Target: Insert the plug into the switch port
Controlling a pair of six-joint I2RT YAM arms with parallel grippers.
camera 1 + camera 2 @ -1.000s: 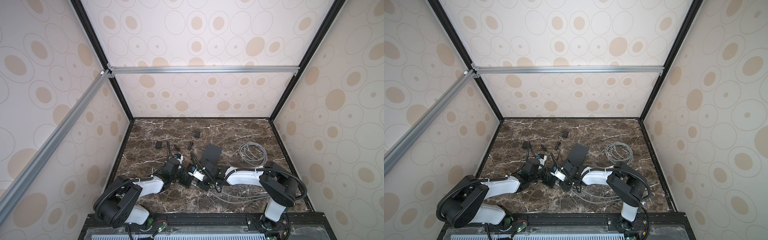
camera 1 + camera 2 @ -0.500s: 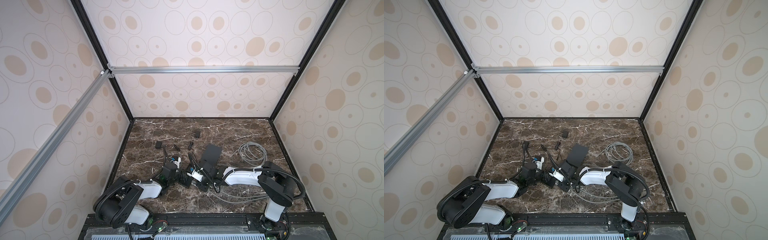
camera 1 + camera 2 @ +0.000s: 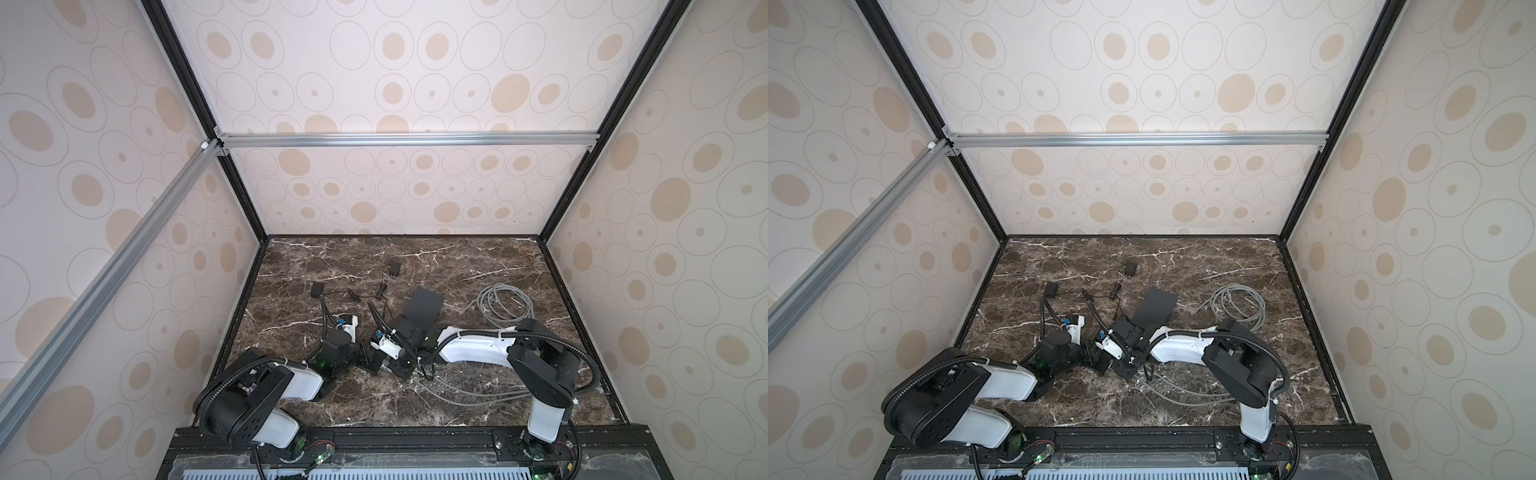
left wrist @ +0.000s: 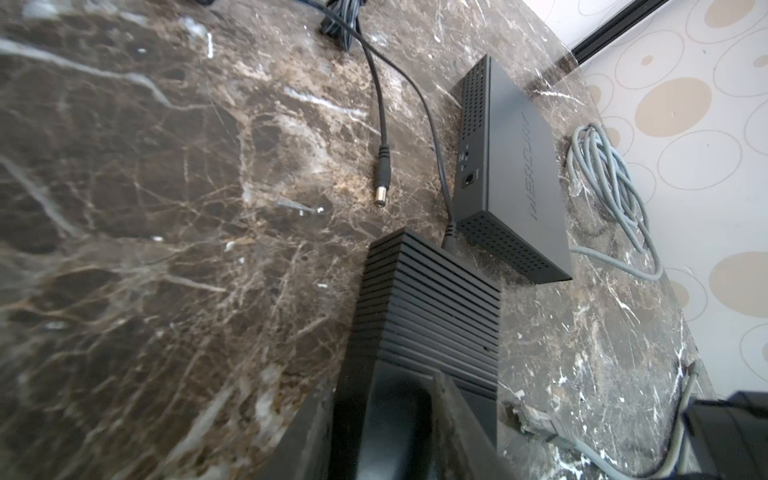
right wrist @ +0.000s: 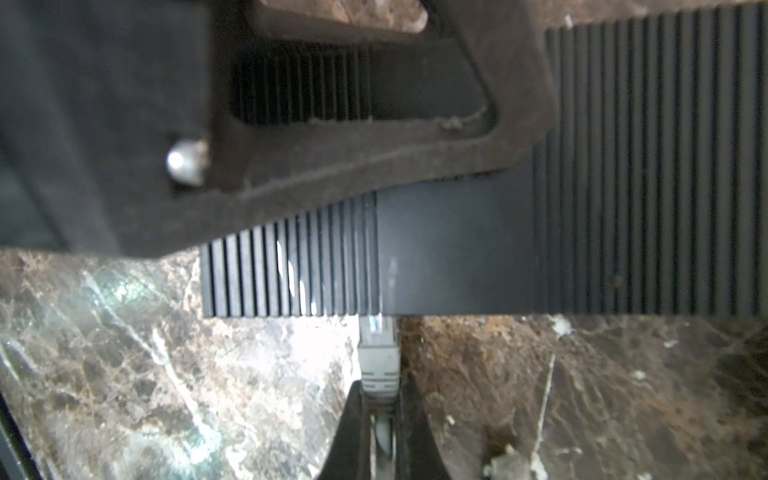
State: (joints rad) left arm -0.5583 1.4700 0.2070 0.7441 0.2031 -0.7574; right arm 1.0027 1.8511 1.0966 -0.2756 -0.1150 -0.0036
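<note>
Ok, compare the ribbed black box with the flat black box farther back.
The ribbed black box is finned; the flat black box has a lettered top and perforated sides. The left gripper holds the ribbed one; the flat one lies free on the marble table. The grey network plug, pinched by the right gripper, meets the ribbed one, not the flat one. Both are black, rectangular.

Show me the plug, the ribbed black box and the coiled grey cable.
plug (image 5: 379,357): right wrist view, its grey boot.
ribbed black box (image 5: 453,257): right wrist view, its smooth middle panel.
coiled grey cable (image 4: 602,170): left wrist view, the bundled loops.
</note>
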